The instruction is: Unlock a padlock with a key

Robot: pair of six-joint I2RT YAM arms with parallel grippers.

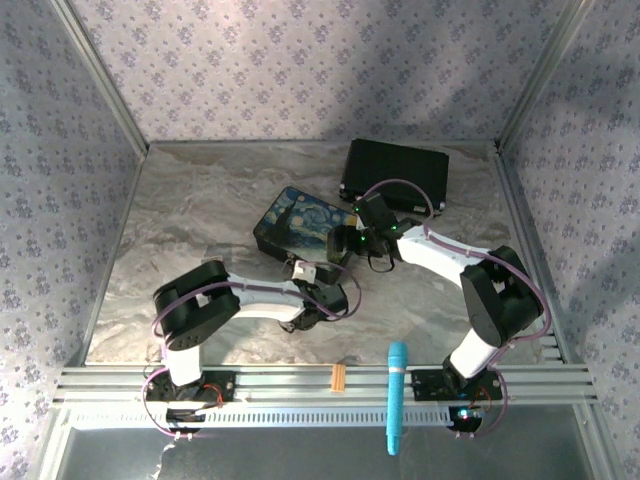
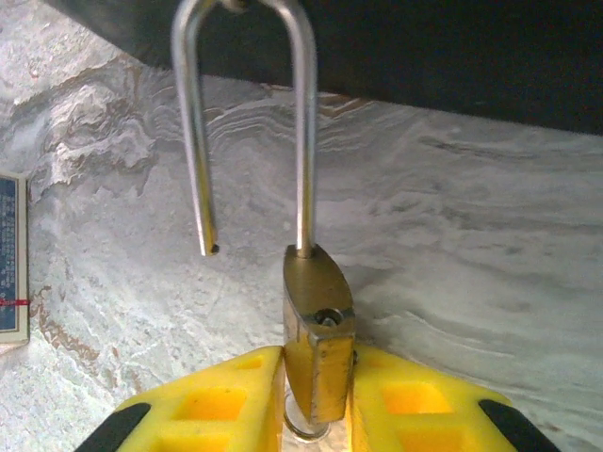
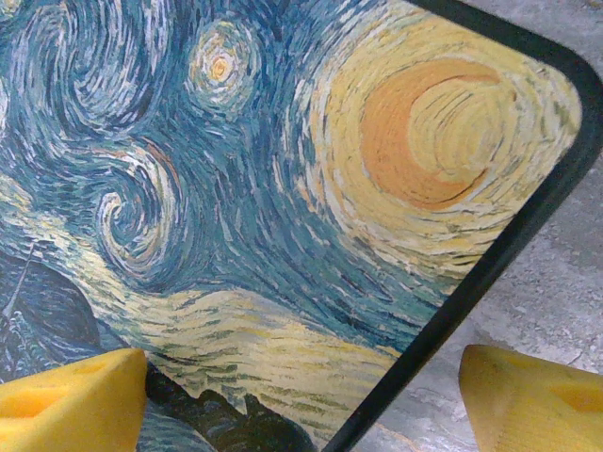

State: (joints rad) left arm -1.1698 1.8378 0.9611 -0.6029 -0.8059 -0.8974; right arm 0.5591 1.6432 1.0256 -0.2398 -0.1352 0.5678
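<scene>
My left gripper (image 2: 316, 377) is shut on the padlock (image 2: 318, 330), its yellow fingers (image 2: 217, 395) clamping the brass body from both sides. The silver shackle (image 2: 303, 141) stands open. One leg stays in the body and the free leg ends in the air to the left, while its bend reaches up to the dark edge of the painted box (image 2: 424, 47). A silvery ring (image 2: 303, 431) peeks out under the body; the key itself is hidden. My right gripper (image 3: 301, 395) hangs open over the painted box's (image 3: 236, 188) corner, holding nothing. From above, both grippers (image 1: 335, 295) (image 1: 347, 243) sit near that box (image 1: 290, 222).
A black case (image 1: 395, 175) lies at the back right, behind the painted box. A small printed card (image 2: 9, 254) rests on the marble at the left. A blue tool (image 1: 397, 395) and a small orange tag (image 1: 338, 377) lie on the front rail.
</scene>
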